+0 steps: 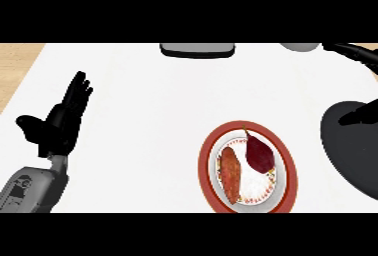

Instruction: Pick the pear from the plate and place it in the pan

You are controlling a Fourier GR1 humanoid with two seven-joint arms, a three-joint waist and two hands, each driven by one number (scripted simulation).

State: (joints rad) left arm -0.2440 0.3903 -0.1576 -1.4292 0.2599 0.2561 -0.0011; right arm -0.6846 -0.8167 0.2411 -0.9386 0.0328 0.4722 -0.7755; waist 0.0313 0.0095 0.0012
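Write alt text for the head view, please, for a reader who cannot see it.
A dark red pear lies on a red-rimmed plate beside an orange-brown food item, on a white counter. A dark pan sits to the plate's right, and the robot's open left hand rests at the left, fingers up.

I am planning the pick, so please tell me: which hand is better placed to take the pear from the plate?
Probably the right hand: it shows at the view's right edge by the pan, near the plate with the pear. The left hand rests open far left.
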